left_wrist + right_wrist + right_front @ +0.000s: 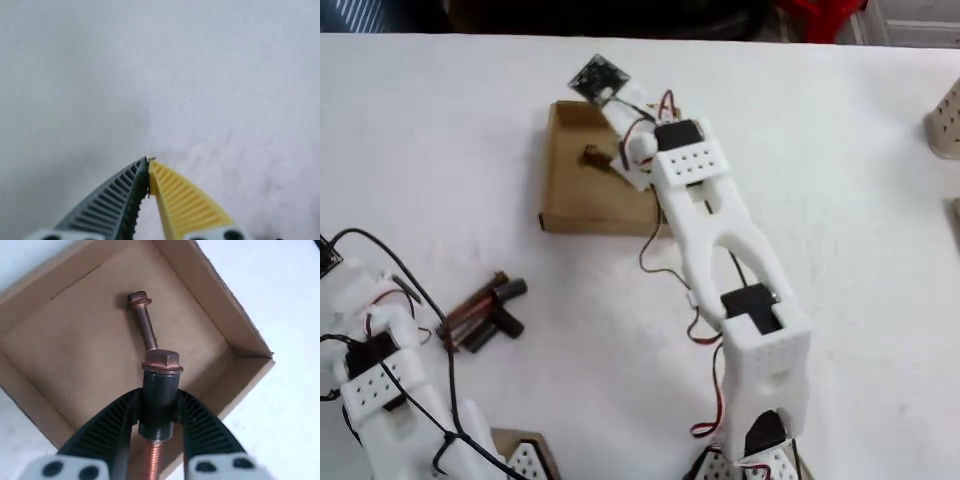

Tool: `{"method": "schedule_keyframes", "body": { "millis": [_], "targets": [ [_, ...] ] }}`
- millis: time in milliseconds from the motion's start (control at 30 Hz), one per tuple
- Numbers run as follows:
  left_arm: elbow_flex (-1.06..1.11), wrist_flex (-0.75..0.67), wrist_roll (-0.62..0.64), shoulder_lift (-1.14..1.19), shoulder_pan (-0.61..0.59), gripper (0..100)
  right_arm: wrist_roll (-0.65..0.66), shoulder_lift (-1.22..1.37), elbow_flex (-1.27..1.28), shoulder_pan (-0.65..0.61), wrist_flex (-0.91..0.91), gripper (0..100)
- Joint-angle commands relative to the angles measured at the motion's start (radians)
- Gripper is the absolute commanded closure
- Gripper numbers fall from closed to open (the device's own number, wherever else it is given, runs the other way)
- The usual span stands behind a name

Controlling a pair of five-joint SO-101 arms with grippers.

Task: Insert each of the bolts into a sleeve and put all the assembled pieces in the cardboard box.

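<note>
Right wrist view: right gripper (158,402) clenched on a sleeved bolt (160,385) over the cardboard box (227,315), evidently to drop it inside.

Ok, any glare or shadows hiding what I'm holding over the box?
Right wrist view: no glare; the sleeve in the right gripper and the bolt in the box are evenly lit. High view: bright white table, dark parts stand out.

High camera stares steeply down over the bench (840,150), box (572,185) up near twelve o'clock. Right wrist camera hangs close above that same box, peering straight in. Left wrist camera, very low, faces bare bench past the left gripper (148,162).
</note>
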Motion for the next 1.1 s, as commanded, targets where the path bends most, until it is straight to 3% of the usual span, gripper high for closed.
{"method": "schedule_keyframes", "body": {
  "millis": [0, 467, 700, 1067],
  "targets": [
    [-0.003, -0.025, -0.014, 0.002, 0.012, 98, 0.037, 0.038, -0.025, 0.018, -0.058, 98.1],
    [-0.002, -0.025, -0.014, 0.002, 0.010, 98, 0.083, 0.332, -0.267, 0.030, -0.067, 97.6],
    [-0.002, -0.025, -0.014, 0.002, 0.010, 98, 0.087, 0.354, -0.364, 0.024, 0.124, 83.0],
    [-0.002, -0.025, -0.014, 0.002, 0.010, 98, 0.075, 0.223, -0.404, -0.007, 0.374, 83.0]
  ]
}}
